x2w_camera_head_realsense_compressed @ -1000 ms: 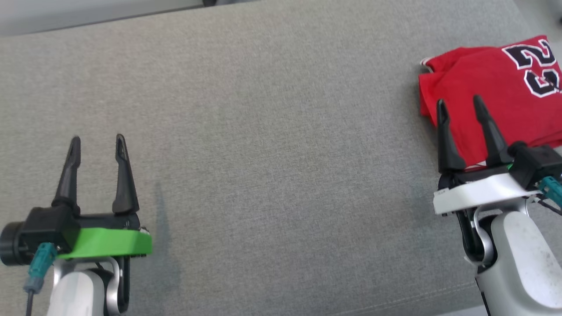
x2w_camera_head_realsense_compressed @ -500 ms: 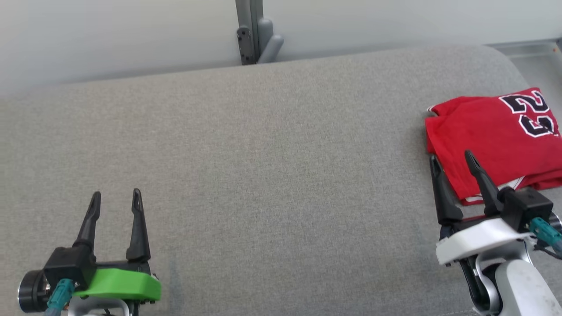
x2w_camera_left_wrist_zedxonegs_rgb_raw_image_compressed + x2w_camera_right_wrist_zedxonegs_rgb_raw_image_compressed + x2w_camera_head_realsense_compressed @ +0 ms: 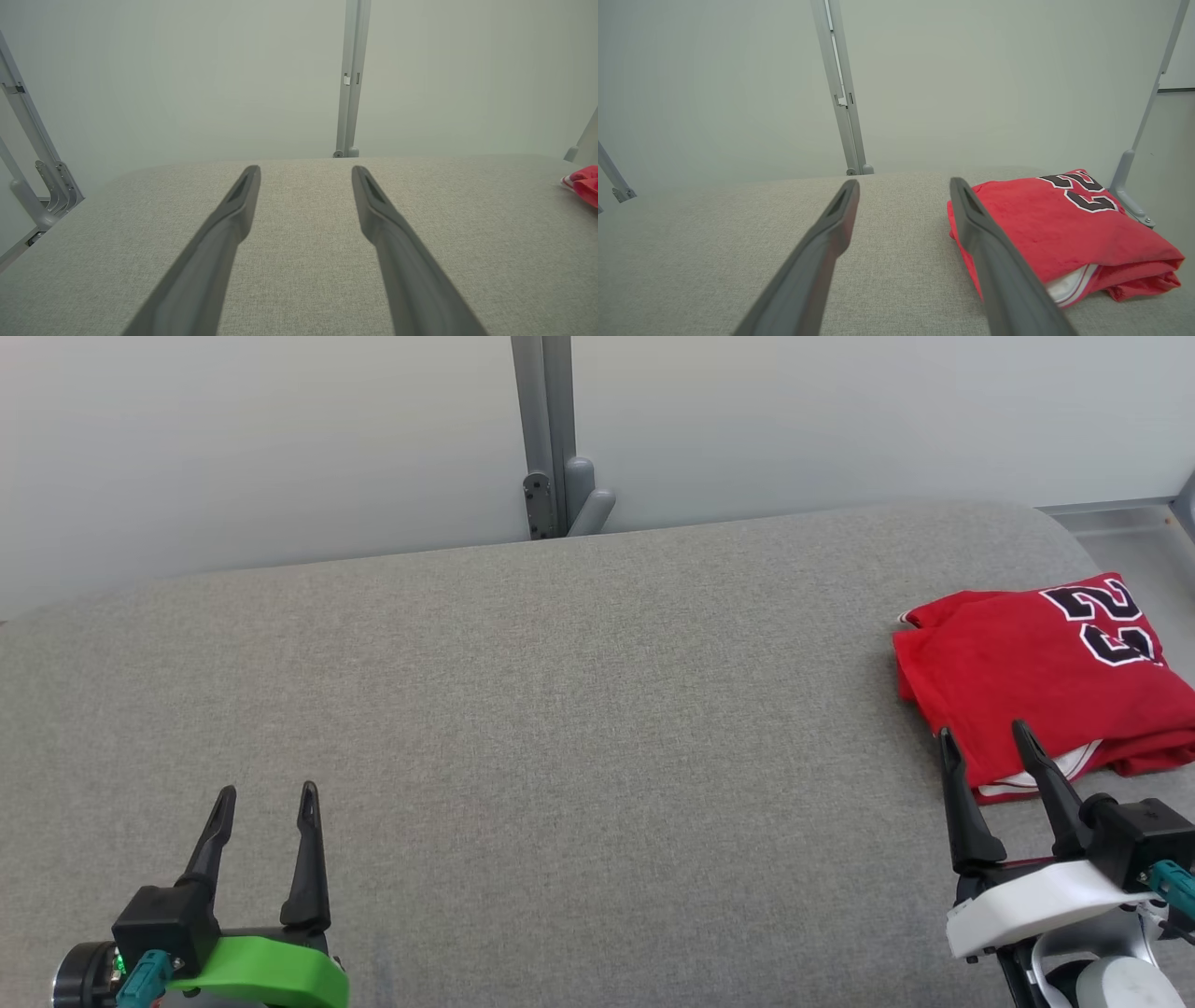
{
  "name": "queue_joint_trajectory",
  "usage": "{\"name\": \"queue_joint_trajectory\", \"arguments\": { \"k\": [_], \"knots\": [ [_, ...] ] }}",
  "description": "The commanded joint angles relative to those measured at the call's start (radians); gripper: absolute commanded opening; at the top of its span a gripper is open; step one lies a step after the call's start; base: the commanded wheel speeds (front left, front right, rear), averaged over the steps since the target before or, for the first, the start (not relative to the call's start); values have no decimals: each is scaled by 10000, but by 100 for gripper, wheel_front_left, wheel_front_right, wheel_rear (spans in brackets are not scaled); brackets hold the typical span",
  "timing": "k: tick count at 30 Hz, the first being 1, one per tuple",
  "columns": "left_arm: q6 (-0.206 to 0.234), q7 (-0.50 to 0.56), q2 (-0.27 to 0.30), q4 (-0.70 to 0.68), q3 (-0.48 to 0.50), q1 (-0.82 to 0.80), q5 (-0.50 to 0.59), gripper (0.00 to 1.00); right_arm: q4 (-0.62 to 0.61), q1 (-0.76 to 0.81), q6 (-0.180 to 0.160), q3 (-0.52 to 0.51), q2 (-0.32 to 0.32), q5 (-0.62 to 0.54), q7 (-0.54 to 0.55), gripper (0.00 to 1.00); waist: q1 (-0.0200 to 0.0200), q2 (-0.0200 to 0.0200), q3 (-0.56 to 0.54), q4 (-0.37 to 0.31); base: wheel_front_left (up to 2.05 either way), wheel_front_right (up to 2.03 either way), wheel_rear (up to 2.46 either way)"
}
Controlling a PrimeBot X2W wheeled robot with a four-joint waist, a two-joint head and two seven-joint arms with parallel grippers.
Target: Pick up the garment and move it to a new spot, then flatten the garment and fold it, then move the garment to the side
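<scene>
shirt: folded red shirt (image 3: 1036,663) on grey worktop (image 3: 560,709), just ahead of right claw (image 3: 983,730) | right claw: fingers apart, empty | left claw (image 3: 267,791): fingers apart, empty, shirt far off to its right

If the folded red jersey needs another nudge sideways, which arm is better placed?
Right. The right gripper is open right next to the folded red jersey; the left gripper is far across the grey cushion.

Garment (image 3: 1027,672) is clipped by the head view's right edge, and its near left corner is hidden behind the right gripper (image 3: 983,730). In the left wrist view it's cut off at the right. Left gripper (image 3: 268,789) base is cropped at the bottom. The number's last digit can be read.
</scene>
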Motion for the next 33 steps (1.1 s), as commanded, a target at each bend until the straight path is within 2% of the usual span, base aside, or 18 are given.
{"name": "queue_joint_trajectory", "arguments": {
  "k": [1, 32, 33],
  "knots": [
    [32, 53, 92, -10, -19, 151, -60, 100, -137, 138, -12, -67, 21, -88, 34, 100, 1, 0, -33, -6, 0, 0, 0],
    [212, 4, 215, 137, -210, -325, -209, 100, -259, 198, -12, -172, 225, -66, 50, 100, 1, 0, 88, 40, 0, 0, 0],
    [176, 58, 161, 138, -211, -174, -111, 0, -257, 151, 0, -150, 207, -92, 107, 0, 1, 0, 87, 39, 0, 0, 0]
  ]
}}
